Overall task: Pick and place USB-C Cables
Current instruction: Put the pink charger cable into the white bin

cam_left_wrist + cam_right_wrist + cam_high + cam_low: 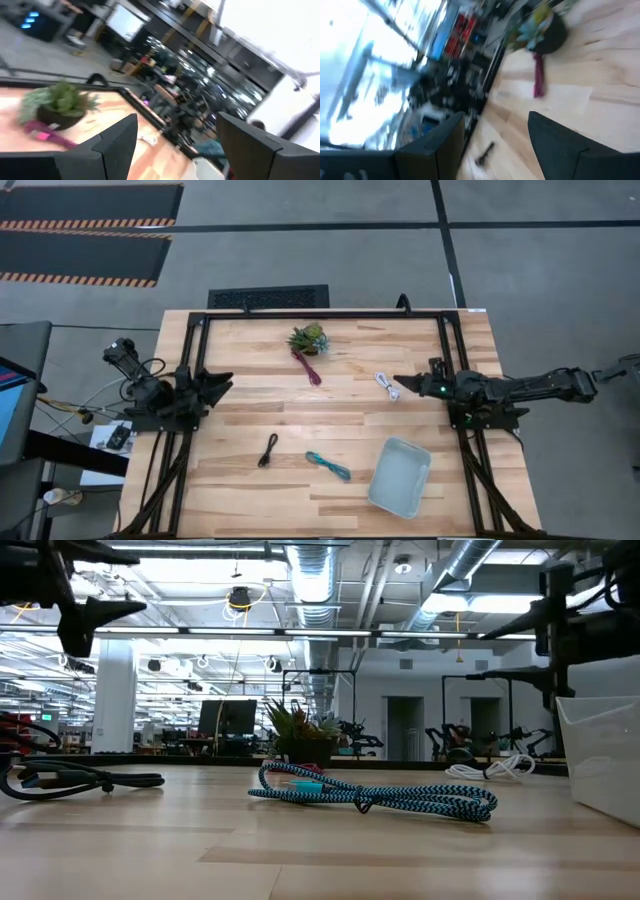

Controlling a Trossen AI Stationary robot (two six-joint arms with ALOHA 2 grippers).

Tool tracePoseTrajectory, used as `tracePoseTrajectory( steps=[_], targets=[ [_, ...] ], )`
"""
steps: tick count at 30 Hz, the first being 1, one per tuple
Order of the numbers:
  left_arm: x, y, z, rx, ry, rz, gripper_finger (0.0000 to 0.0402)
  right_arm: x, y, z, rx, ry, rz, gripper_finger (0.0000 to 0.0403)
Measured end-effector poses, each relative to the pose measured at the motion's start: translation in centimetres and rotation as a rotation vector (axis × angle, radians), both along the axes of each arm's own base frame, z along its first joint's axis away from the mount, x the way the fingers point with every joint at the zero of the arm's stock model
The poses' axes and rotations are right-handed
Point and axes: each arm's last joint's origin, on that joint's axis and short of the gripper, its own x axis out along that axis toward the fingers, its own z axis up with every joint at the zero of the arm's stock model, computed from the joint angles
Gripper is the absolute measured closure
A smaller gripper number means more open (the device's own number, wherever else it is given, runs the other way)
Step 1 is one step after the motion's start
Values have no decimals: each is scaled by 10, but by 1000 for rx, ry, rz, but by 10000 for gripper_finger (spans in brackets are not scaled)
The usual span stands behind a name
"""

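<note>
Four cables lie apart on the wooden table. The maroon cable (307,367) rests by the plant, also in the left wrist view (47,132) and the right wrist view (538,80). The white cable (387,386) lies just off my right gripper (400,383), which is open and hovers at the table's right side. The black cable (268,450) and the teal cable (328,465) lie nearer the near edge; in the low view the teal cable (370,797) is in front. My left gripper (218,385) is open at the table's left side, holding nothing.
A pale blue tray (400,475) sits at the near right of the table, right of the teal cable. A small green potted plant (308,338) stands near the far edge. A black frame (320,315) runs around the table's far, left and right sides.
</note>
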Motion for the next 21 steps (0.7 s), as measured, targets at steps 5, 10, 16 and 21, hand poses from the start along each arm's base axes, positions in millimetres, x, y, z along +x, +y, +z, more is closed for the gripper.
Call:
tracePoseTrajectory(
  steps=[5,10,16,21],
  targets=[
    [-1,2,-4,39,69,103,145,0,-1,0,14,-6,-39,159],
    [-1,3,-10,213,223,215,145,0,3,0,-173,55,49,159],
    [2,-1,-13,-21,80,43,145,-1,9,23,-185,-182,105,159],
    [4,-7,-9,-182,-40,-231,145,-8,17,73,-367,-412,209,159]
  ],
)
